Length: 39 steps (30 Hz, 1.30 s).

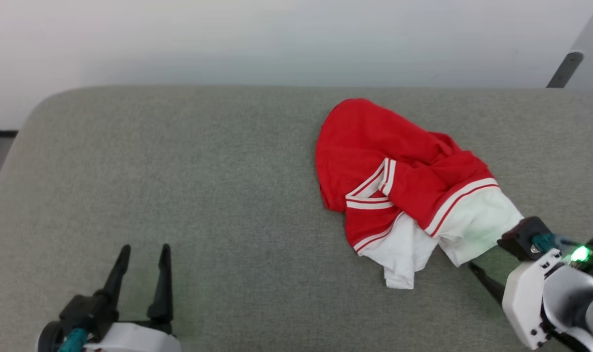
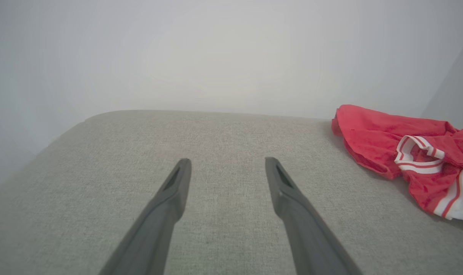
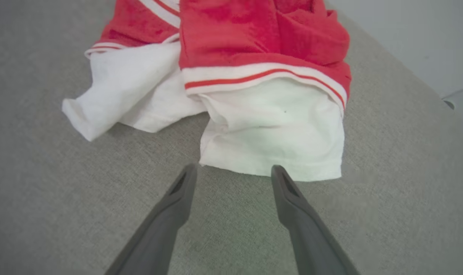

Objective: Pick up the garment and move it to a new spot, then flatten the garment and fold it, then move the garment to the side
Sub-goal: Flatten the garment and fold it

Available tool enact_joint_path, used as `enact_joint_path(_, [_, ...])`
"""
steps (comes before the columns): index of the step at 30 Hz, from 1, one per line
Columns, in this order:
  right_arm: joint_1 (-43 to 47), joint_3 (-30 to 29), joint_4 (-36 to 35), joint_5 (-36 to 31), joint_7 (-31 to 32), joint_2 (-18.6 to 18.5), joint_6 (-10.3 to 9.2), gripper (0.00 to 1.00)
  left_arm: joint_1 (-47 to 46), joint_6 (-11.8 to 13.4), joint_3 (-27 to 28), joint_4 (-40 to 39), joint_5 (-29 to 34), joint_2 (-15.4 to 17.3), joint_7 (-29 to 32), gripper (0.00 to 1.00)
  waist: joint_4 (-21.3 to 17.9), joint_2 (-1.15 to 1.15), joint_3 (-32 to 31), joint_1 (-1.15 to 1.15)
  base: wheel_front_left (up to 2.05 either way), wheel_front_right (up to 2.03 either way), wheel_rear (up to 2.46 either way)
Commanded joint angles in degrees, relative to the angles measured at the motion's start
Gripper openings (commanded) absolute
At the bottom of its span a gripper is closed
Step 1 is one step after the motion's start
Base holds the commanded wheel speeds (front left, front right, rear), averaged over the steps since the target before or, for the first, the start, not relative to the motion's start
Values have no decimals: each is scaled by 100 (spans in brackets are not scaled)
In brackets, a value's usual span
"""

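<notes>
Found the garment [image 1: 404, 181] crumpled right of centre on the grey cushion [image 1: 179, 171]: not lifted, flattened or folded (whole job judged ahead). Saw the right gripper [image 3: 234, 170] with fingers apart, empty, tips just short of a white hem. Saw the left gripper [image 1: 145, 249] spread too, well apart from the cloth. Read that hem gap plainly from the right wrist; from the head, got the whole heap instead.
</notes>
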Motion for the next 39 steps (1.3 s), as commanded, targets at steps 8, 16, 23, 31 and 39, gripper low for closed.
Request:
enact_joint_path(8, [-992, 1287, -118, 511, 607, -928, 1, 100, -359, -20, -227, 33, -161, -91, -3, 100, 317, 0, 576, 0, 0, 0, 0])
enact_joint_path(16, [-1464, 1993, 321, 590, 318, -987, 1, 18, -518, -20, -229, 77, -294, -119, -3, 100, 415, 0, 837, 0, 0, 0, 0])
enact_joint_path(23, [-1682, 2108, 561, 737, -52, -890, -1, 0, -573, -20, -168, 89, -341, -124, -3, 100, 298, 0, 866, 0, 0, 0, 0])
enact_joint_path(31, [-1871, 943, 341, 1238, -693, -926, -1, 0, -578, -20, -168, 60, -351, -72, -3, 100, 18, 0, 889, 0, 0, 0, 0])
enact_joint_path(39, [-1595, -1313, 1079, 2010, -988, -541, -1, 0, -669, -20, -301, 72, -401, -10, -3, 100, -98, 0, 955, 0, 0, 0, 0])
